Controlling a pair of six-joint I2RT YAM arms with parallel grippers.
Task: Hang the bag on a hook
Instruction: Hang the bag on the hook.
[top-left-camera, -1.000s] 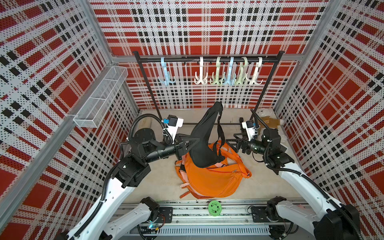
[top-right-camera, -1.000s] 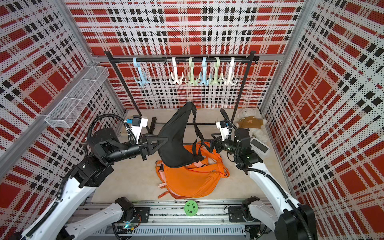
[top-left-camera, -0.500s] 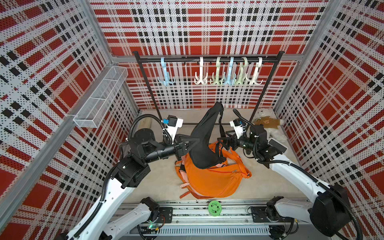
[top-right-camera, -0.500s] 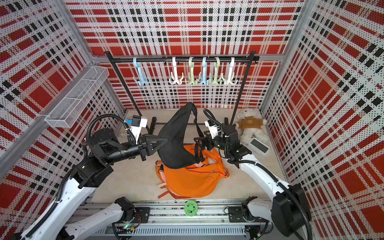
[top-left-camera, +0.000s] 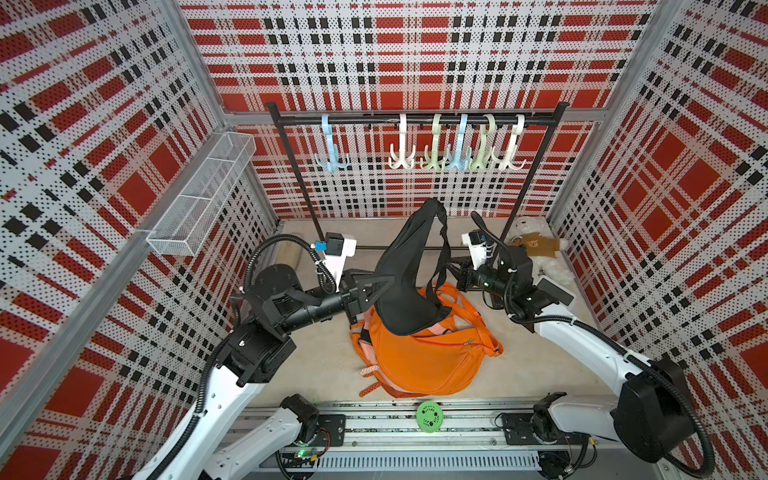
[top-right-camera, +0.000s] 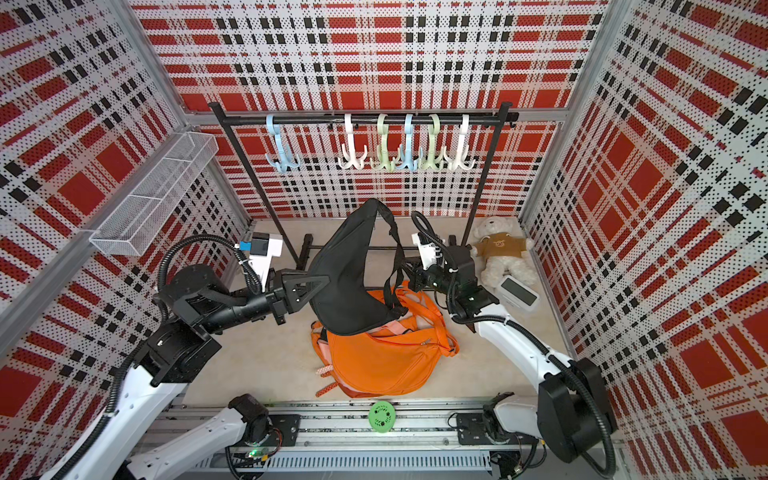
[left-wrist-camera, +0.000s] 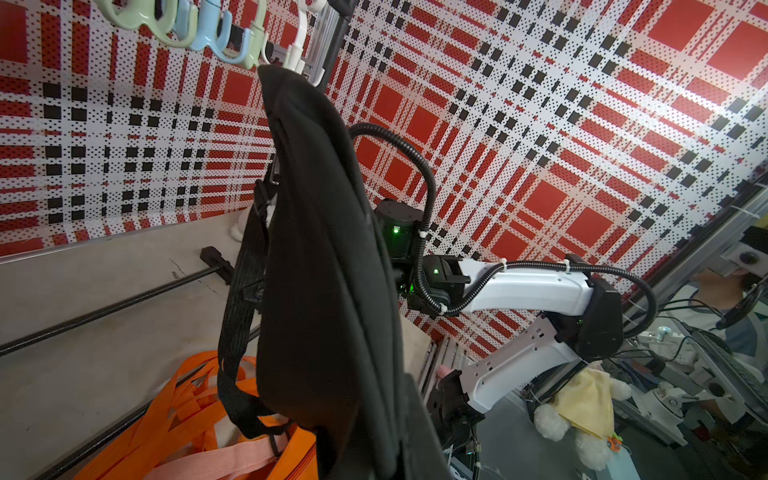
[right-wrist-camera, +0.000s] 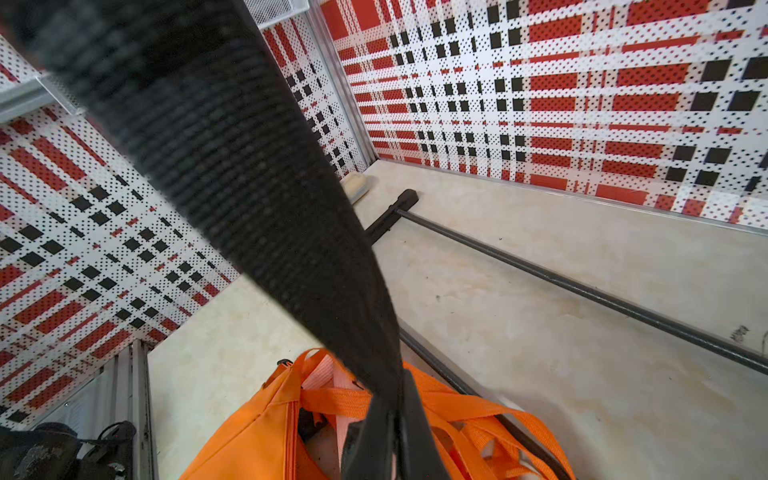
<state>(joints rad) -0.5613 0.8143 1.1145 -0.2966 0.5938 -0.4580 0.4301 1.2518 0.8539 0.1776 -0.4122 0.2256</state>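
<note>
Showing the task about halfway: the rack (top-left-camera: 365, 120) carries no bag. Below its rail, your black bag (top-left-camera: 405, 282) is held up over the orange bag (top-left-camera: 428, 361) lying on the counter (top-left-camera: 316, 365), with your left jaws clenched on its edge. Your right jaws pinch its strap (top-left-camera: 445, 249). You have not yet looped that strap over a hook (top-left-camera: 401, 153).

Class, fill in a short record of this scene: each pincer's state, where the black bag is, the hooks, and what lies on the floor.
Left pincer: shut on black bag
Right pincer: shut on its strap
Black bag: held upright, not yet on a hook
Hooks: six on the rail, all bare
Floor: orange bag, teddy bear
</note>
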